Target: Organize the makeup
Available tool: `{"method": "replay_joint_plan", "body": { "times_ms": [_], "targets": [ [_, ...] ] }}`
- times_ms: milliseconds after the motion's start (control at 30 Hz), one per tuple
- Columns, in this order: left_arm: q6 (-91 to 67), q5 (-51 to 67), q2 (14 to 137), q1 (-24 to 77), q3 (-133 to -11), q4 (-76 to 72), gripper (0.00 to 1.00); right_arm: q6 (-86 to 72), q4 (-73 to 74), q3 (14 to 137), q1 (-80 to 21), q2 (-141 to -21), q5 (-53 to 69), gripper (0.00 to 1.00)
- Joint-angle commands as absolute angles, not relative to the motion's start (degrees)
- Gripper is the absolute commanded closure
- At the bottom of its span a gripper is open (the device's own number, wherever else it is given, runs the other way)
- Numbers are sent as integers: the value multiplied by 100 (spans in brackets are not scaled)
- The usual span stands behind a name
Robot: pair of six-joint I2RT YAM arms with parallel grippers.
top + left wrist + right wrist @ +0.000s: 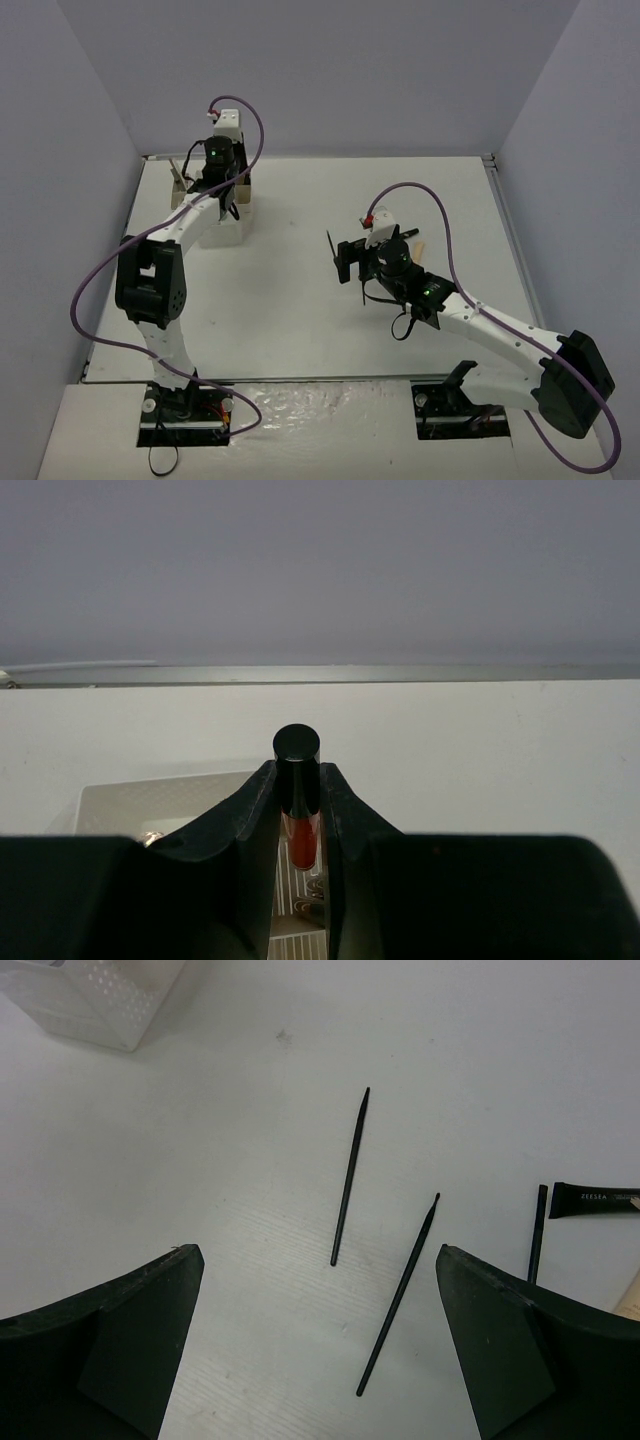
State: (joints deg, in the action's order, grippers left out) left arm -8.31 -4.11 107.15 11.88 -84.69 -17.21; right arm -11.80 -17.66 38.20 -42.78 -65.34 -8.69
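Right gripper [315, 1260] jaws stand fully apart and empty over two thin black brushes: the near brush [398, 1298] lies just inside the right finger and the far brush [349, 1175] a little ahead, both long axes running away from the wrist, so across the closing line. Well apart at the box [238, 222], the left gripper [298, 785] is clamped on a black-capped red tube [297, 746] — held over the box — so the right arm is nearer the brushes.
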Motion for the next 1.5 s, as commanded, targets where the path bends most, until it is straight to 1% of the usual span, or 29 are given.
{"method": "replay_joint_plan", "body": {
  "times_ms": [0, 167, 400, 567, 633, 700, 767, 833, 933, 1000, 1033, 1233, 1467],
  "targets": [
    [-680, -303, 10759, 1169, -8473, -2220, 96, -1199, -1974, 3848, -4252, -6351, -814, 0],
    [-761, -297, 10701, 1169, -8288, -2295, 86, -1249, -1875, 3849, -4245, -6302, -845, 0],
    [-854, -378, 10447, 1169, -8075, -2276, 69, -1337, -1739, 3868, -4245, -6303, -880, 0],
    [-995, -403, 10110, 1169, -7934, -2165, 59, -1479, -1485, 4051, -4249, -6507, -939, 0],
    [-1093, -450, 9941, 1169, -7901, -2035, 51, -1550, -1280, 4169, -4254, -6660, -1003, 1],
    [-1256, -537, 9569, 1169, -7877, -1817, 40, -1692, -1081, 4327, -4254, -6963, -1053, 2],
    [-1433, -609, 9189, 1169, -7777, -1614, 34, -1790, -898, 4470, -4253, -7225, -1100, 5],
    [-1638, -669, 8844, 1169, -7731, -1322, 22, -1923, -728, 4599, -4242, -7466, -1138, 9],
    [-1935, -758, 8266, 1176, -7770, -350, 12, -2022, -617, 4783, -4231, -7916, -1132, 14],
    [-2143, -776, 7904, 1169, -7806, 506, 5, -2065, -578, 4878, -4217, -8213, -1176, 20],
    [-2218, -738, 7784, 1169, -7816, 1013, 3, -2067, -568, 4927, -4209, -8326, -1206, 22],
    [-2350, 74, 6936, 1165, -7531, 2532, 3, -2027, -511, 5412, -4172, -9172, -1175, 38],
    [-2419, 854, 5640, 1169, -6299, 2777, 3, -1982, -353, 6089, -4129, -10163, -1211, 55]
  ]
}}
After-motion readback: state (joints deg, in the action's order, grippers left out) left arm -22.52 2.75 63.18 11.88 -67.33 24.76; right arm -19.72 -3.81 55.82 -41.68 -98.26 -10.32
